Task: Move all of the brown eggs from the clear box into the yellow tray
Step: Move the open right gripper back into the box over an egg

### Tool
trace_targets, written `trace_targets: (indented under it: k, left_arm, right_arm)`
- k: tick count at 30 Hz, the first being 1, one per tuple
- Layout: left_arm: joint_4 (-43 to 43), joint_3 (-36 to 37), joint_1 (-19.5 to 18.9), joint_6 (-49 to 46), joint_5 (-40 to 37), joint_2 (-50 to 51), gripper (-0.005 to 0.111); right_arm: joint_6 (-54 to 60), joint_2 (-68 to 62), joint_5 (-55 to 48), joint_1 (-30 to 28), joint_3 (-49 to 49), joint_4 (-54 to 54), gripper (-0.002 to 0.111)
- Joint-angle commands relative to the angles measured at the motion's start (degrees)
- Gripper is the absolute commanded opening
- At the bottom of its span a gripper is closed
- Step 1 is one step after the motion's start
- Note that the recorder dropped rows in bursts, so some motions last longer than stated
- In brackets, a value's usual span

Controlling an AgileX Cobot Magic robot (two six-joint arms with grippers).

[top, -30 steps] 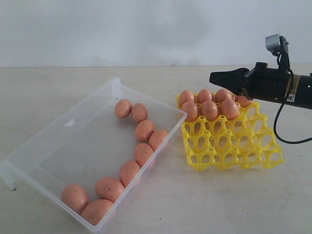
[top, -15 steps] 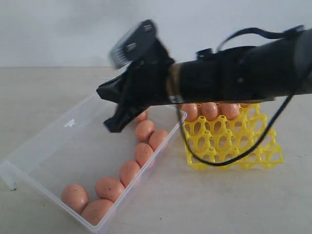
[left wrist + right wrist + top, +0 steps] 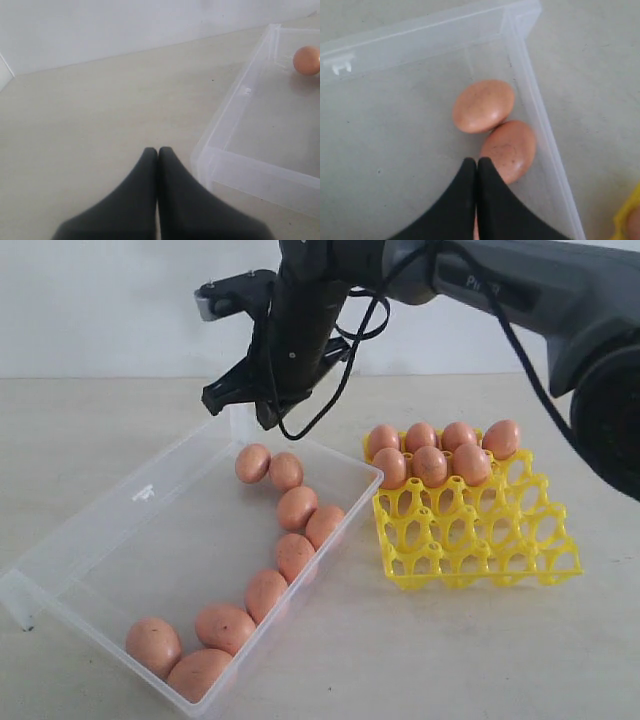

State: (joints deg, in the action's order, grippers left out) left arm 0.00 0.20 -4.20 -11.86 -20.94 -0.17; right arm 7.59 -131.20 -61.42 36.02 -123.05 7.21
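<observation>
Clear box [image 3: 170, 540]: transparent colourless plastic, smooth, glossy along rim and walls, slightly hazy across the floor.
Brown eggs [image 3: 297, 507]: matt orange-brown shell, fine dark speckling on some.
Yellow tray [image 3: 500, 575]: bright moulded plastic, smooth, slight sheen.
Right gripper [image 3: 477, 161], left gripper [image 3: 158, 150]: black, matt, smooth; looks like plastic.
Arm casing [image 3: 540, 285]: dark grey, smooth, soft sheen.
Table [image 3: 450, 660]: pale beige, matt, lightly flecked.
Wall [image 3: 100, 300]: white, matt, plain.

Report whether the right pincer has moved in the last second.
Yes: the right pincer swung left, from over the yellow tray to above the clear box.
</observation>
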Motion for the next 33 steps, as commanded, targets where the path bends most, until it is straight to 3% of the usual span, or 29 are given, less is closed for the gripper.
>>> trace_targets:
  k: [1, 4, 6, 7, 20, 22, 23, 24, 25, 26, 27, 28, 30, 33]
  left_arm:
    - [0.00, -0.20, 0.18, -0.17, -0.05, 0.17, -0.004]
    - [0.00, -0.20, 0.18, -0.17, -0.05, 0.17, -0.004]
    - [0.00, -0.20, 0.18, -1.10, -0.05, 0.17, -0.004]
    - [0.00, -0.20, 0.18, -1.22, -0.05, 0.17, -0.004]
    - [0.00, -0.20, 0.18, -1.23, -0.05, 0.17, -0.003]
    - [0.00, -0.20, 0.18, -1.23, -0.05, 0.17, 0.010]
    - [0.00, -0.20, 0.18, -1.23, -0.05, 0.17, 0.028]
    - [0.00, -0.20, 0.18, -1.23, -0.05, 0.17, 0.036]
    - [0.00, -0.20, 0.18, -1.23, -0.05, 0.17, 0.056]
    - [0.00, -0.20, 0.18, -1.23, -0.05, 0.17, 0.065]
    - [0.00, -0.20, 0.18, -1.23, -0.05, 0.17, 0.078]
    - [0.00, -0.20, 0.18, -1.23, -0.05, 0.17, 0.083]
    - [0.00, -0.20, 0.18, -1.23, -0.05, 0.17, 0.087]
    - [0.00, -0.20, 0.18, -0.99, -0.05, 0.17, 0.087]
  right_arm:
    - [1.12, -1.90, -1.44, -0.10, -0.91, -0.57, 0.009]
    - [1.55, -3.35, -0.70, -0.10, -0.91, -1.70, 0.031]
    - [0.85, -4.76, -1.28, -0.10, -0.91, -1.68, 0.055]
    - [-1.34, -5.43, -1.30, -0.10, -0.91, -1.76, 0.060]
    - [-7.22, -8.88, 5.33, -0.10, -0.91, -9.18, 0.060]
    - [-7.59, -10.15, 6.04, -0.10, -0.91, -9.30, 0.060]
    - [-8.35, -10.80, 7.27, -0.10, -0.91, -9.61, 0.060]
    - [-8.95, -11.20, 8.07, -0.10, -0.91, -9.75, 0.060]
    - [-10.77, -11.58, 9.70, -0.10, -0.91, -10.44, 0.060]
    - [-12.10, -11.58, 10.29, -0.10, -0.91, -10.70, 0.058]
    - [-13.44, -11.58, 11.41, -0.10, -0.91, -10.70, 0.046]
    - [-13.44, -11.58, 11.65, -0.10, -0.91, -10.70, 0.025]
    - [-13.03, -11.58, 11.13, -0.10, -0.91, -10.70, 0.000]
    - [-11.15, -10.26, 10.60, 0.34, -0.91, -7.21, 0.000]
